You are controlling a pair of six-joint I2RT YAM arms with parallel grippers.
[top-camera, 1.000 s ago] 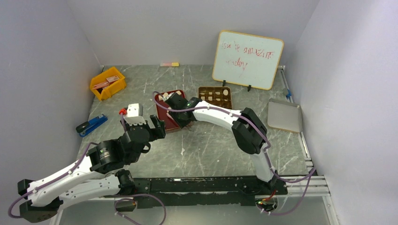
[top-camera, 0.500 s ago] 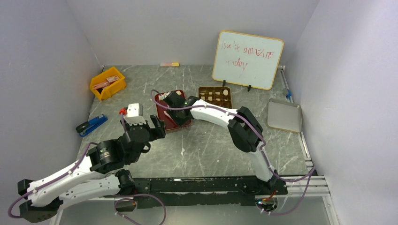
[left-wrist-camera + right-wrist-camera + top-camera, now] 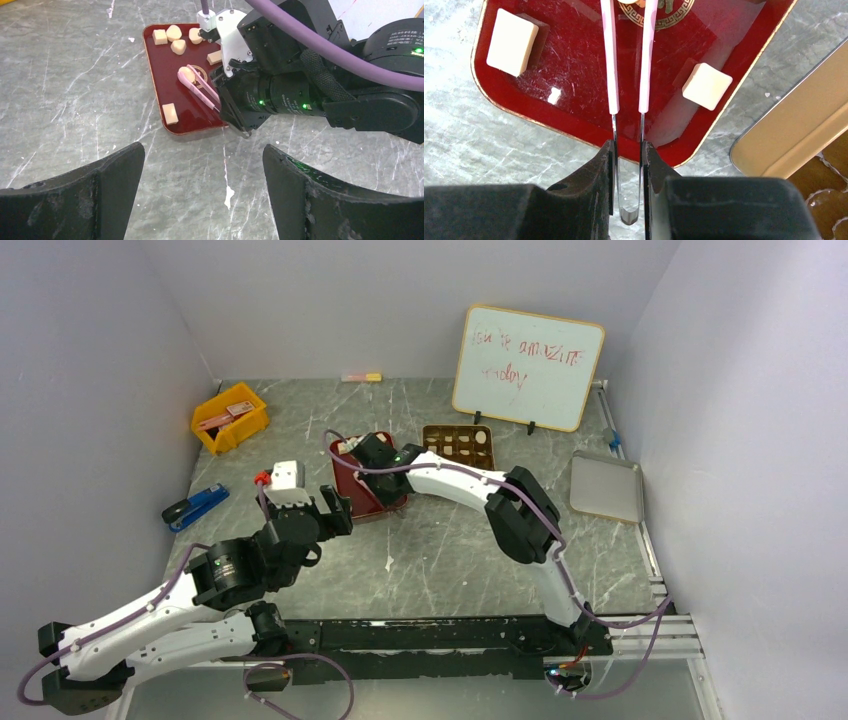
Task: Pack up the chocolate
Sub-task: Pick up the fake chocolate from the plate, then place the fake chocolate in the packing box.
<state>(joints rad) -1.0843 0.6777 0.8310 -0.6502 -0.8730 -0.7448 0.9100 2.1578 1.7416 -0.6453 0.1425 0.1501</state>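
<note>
Several pale chocolate pieces lie on the dark red tray [image 3: 165,70]: one [image 3: 170,113] near its front edge, others [image 3: 173,33] at the far end. In the right wrist view two square pieces [image 3: 512,42] [image 3: 706,86] lie either side of the tongs. My right gripper [image 3: 627,150] is shut on metal tongs [image 3: 611,60] with pink tips. The tips sit close on both sides of a rounded piece [image 3: 186,75] mid-tray. The brown compartment tin [image 3: 458,447] holds a few pieces. My left gripper [image 3: 203,165] is open over bare table in front of the tray.
A whiteboard [image 3: 528,367] stands at the back right and a silver lid [image 3: 606,486] lies at the right. A yellow bin [image 3: 230,417] and a blue stapler [image 3: 195,506] sit to the left. A gold tin edge [image 3: 794,130] lies beside the tray.
The right arm has shifted slightly left and farther over the tray, and its jaws have squeezed the tongs narrower. The left arm has not moved.
</note>
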